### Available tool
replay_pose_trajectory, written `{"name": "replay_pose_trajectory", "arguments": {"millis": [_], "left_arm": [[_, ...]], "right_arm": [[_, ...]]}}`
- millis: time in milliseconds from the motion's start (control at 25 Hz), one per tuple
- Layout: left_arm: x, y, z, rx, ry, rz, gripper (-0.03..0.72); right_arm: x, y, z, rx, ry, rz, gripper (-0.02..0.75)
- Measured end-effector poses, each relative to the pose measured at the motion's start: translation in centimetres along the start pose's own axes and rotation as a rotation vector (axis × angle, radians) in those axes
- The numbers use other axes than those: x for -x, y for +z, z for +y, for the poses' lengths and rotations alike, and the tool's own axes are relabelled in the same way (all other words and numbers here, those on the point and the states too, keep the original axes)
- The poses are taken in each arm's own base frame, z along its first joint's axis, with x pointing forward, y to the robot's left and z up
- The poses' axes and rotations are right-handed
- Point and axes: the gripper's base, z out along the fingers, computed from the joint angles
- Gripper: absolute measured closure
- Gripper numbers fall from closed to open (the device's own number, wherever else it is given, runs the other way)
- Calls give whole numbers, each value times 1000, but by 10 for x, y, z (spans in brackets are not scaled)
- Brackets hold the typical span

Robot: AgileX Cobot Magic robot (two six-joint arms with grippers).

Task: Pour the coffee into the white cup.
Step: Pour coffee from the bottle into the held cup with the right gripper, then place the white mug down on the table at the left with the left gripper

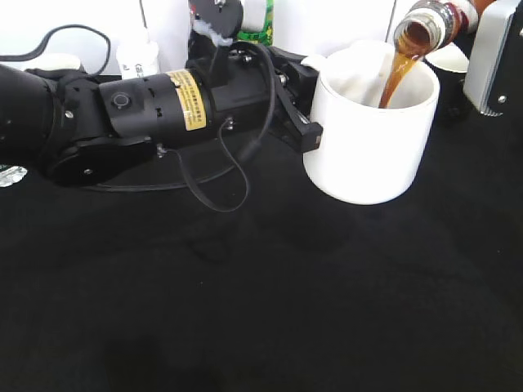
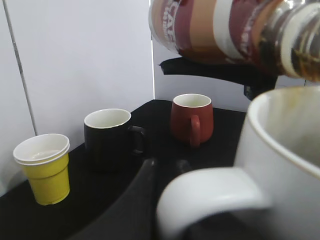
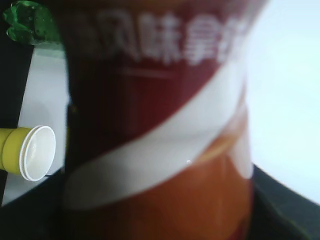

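Note:
The white cup (image 1: pixel 372 147) is held up above the black table at the right. My left gripper (image 1: pixel 308 102) is raised well above the table, shut around the cup's handle (image 2: pixel 210 195); its fingertips show in the left wrist view (image 2: pixel 167 165). The coffee bottle (image 1: pixel 425 28) is tilted above the cup's rim, and a brown stream of coffee (image 1: pixel 396 77) runs into the cup. The bottle fills the right wrist view (image 3: pixel 160 125), held by my right gripper, whose jaws are hidden behind it. The bottle also shows in the left wrist view (image 2: pixel 225 30), above the cup (image 2: pixel 280 150).
A black mug (image 2: pixel 107 137), a red mug (image 2: pixel 192 117) and a yellow cup with a white insert (image 2: pixel 45 170) stand behind the white cup. Part of my right arm shows at the far right. A loose cable (image 1: pixel 221 188) lies by the left arm.

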Motion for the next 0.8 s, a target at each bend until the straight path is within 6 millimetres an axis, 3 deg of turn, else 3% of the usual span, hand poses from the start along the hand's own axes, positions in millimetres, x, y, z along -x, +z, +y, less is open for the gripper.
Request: {"name": "replay_pose_trajectory", "arguments": {"millis": [160,360,440,640,800], "left_arm": [[0,0,0,1,1,1,622],[1,0,3,27,-25,-10,622],[-1,-6,13,50,-31,-17,623],[-28,-50,46,170,-41,25,623],[-54,-93,66,353,-95,-13,623]], "right_arm": [[3,0,-4,-38,172,-40,225],[6,0,-7,-56,592,-91,225],[6,0,-7,-48,764,-96,225],[3,0,-4,-15,1212,-55,225],[2,0,-3,-10,1276,-36,225]]}}
